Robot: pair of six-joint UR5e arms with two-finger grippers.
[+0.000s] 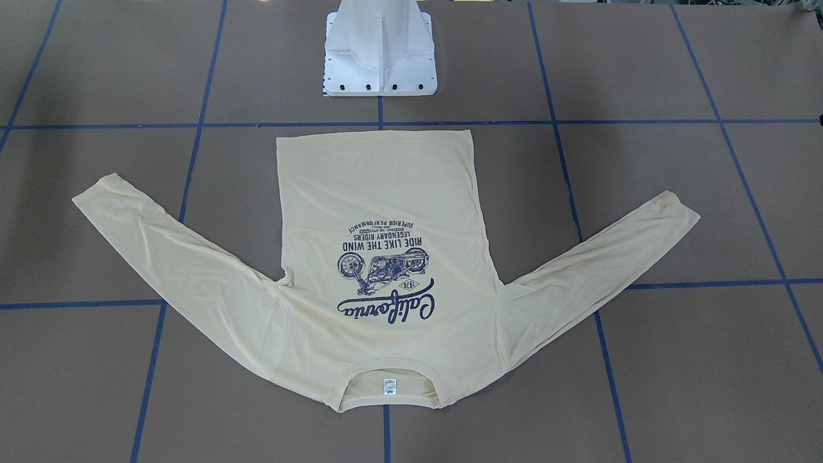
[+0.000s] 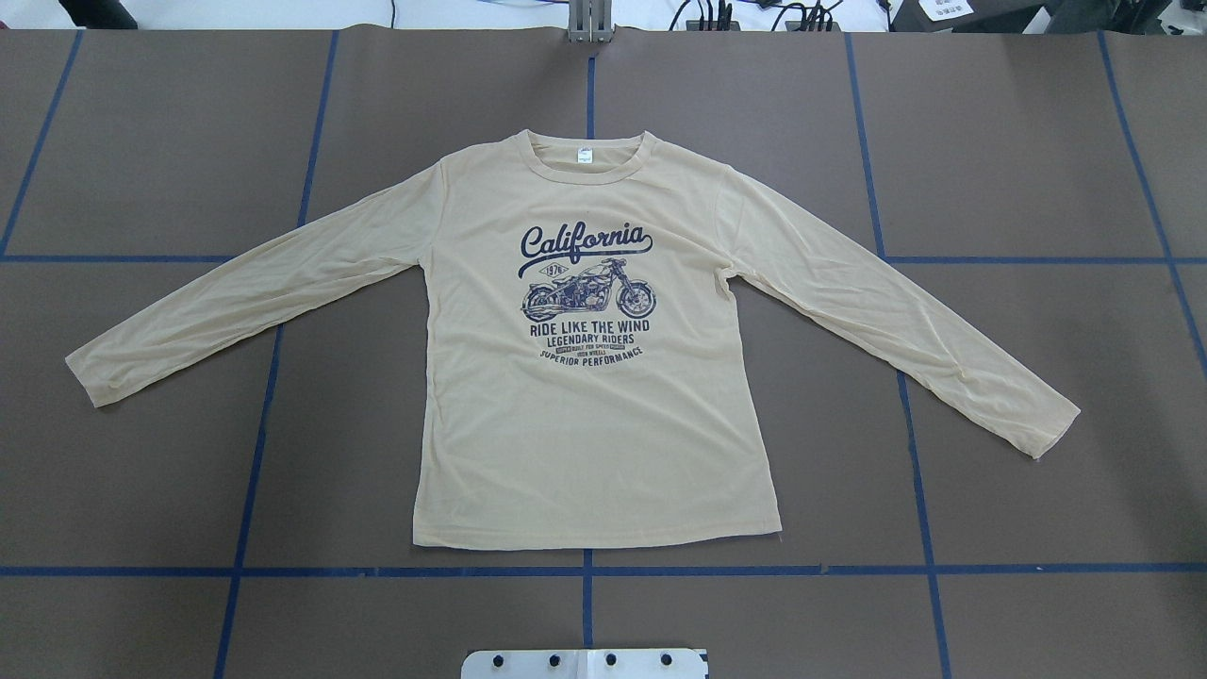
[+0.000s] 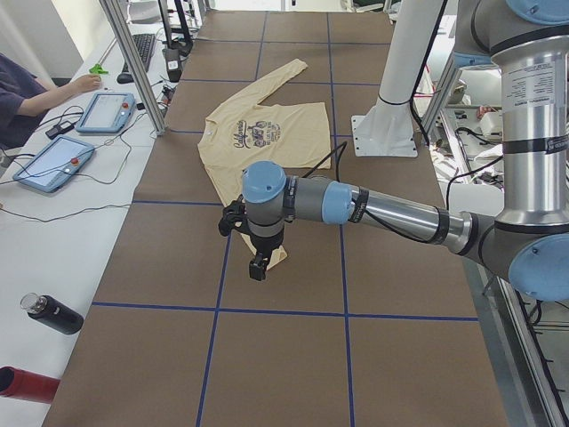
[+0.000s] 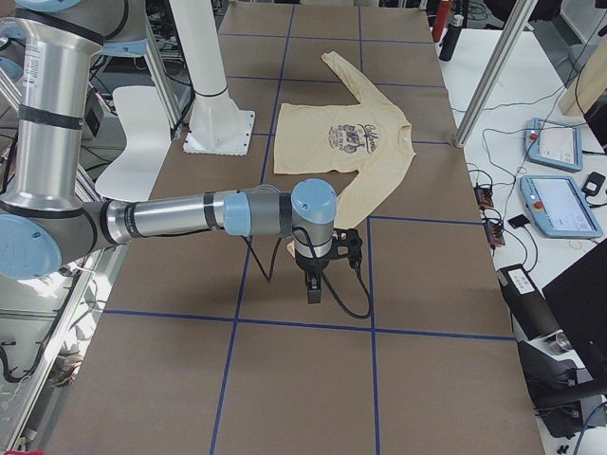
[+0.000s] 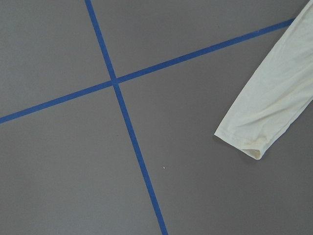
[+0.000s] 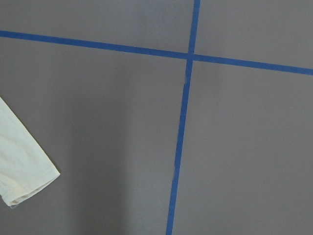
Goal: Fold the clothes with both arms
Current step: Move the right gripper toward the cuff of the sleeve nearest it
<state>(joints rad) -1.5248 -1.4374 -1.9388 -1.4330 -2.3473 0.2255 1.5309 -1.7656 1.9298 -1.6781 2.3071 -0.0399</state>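
A pale cream-yellow long-sleeved T-shirt [image 2: 603, 443] is marked with a navy motorcycle print [image 2: 586, 292] lettered "California", and its neck label [image 2: 586, 157] is white. The table [image 2: 141, 453] is covered in brown and gridded with blue tape lines [image 2: 283, 571]. The left arm [image 3: 391, 209] and right arm [image 4: 171, 216] are finished in silver with light blue caps.

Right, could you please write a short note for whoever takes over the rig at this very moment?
Left gripper: hangs above the table beside one sleeve cuff, not touching the shirt. Whether it is open or shut cannot be told.
Right gripper: likewise, near the other cuff.
T-shirt: flat on the table, print up, both sleeves spread, collar away from the robot.
Done: nothing folded yet.
Left: every fold.
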